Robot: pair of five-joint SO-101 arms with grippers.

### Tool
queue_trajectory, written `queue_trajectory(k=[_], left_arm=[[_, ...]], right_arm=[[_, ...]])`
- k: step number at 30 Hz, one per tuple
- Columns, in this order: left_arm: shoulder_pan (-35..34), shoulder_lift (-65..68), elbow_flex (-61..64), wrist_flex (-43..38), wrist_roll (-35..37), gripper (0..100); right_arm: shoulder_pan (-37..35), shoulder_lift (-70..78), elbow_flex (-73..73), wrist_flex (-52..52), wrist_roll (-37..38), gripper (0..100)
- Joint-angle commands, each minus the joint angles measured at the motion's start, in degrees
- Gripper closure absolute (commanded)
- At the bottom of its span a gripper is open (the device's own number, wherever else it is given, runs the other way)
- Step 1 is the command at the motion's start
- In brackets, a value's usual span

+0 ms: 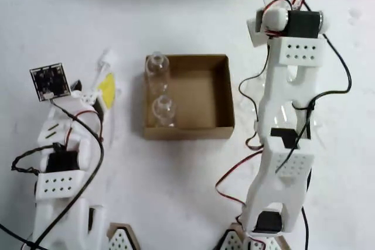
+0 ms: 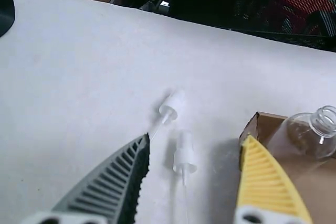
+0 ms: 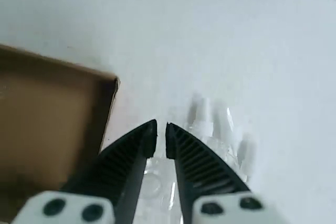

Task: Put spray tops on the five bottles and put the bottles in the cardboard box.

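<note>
The cardboard box [image 1: 202, 95] lies at the table's middle, with two clear bottles [image 1: 157, 65] [image 1: 163, 109] along its left wall, both without tops. My left gripper [image 2: 197, 140] is open just left of the box, its grey and yellow fingers either side of a white spray top [image 2: 184, 153]. A second spray top [image 2: 170, 106] lies slightly beyond it. In the high view the left gripper [image 1: 99, 81] points at a spray top [image 1: 106, 58]. My right gripper [image 3: 160, 135] is shut, empty, hanging over several clear bottles [image 3: 212, 124] lying right of the box's corner [image 3: 113, 85].
The right arm [image 1: 290, 115] stretches up the table's right side and covers most of the loose bottles [image 1: 251, 93]. A bottle's neck [image 2: 325, 116] rises over the box edge [image 2: 257, 121]. Red and black cables hang near both arms.
</note>
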Motion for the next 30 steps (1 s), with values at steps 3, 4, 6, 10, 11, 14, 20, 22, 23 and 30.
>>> queue_trajectory(k=[3,4,6,10,11,14,20,22,23,30], left_arm=[[0.3,-1.5,-0.2,-1.7,-0.9,73],[0.7,-1.5,-0.2,-1.7,-0.9,73],[0.7,-1.5,-0.2,-1.7,-0.9,73],[0.7,-1.5,-0.2,-1.7,-0.9,73],[0.7,-1.5,-0.2,-1.7,-0.9,73],[0.7,-1.5,-0.2,-1.7,-1.0,73],[0.7,-1.5,-0.2,-1.7,-1.0,73],[0.7,-1.5,-0.2,-1.7,-1.0,73],[0.7,-1.5,-0.2,-1.7,-1.0,73],[0.7,-1.5,-0.2,-1.7,-1.0,73]], right_arm=[[1.8,-7.3,6.0,1.2,0.5,98.0],[2.2,-8.7,6.4,1.3,0.5,97.9],[2.5,-11.1,7.7,1.4,0.5,94.3],[1.2,-15.3,16.8,1.3,0.6,78.8],[0.7,-15.7,18.9,1.3,0.6,77.4],[-0.2,-16.0,23.6,1.2,0.6,79.1],[-0.1,-14.5,26.9,1.2,3.0,80.7],[0.0,-12.6,27.2,1.2,3.1,80.7],[0.0,-11.6,27.1,1.2,3.1,80.7],[0.0,-8.9,26.9,1.2,3.3,81.0]])
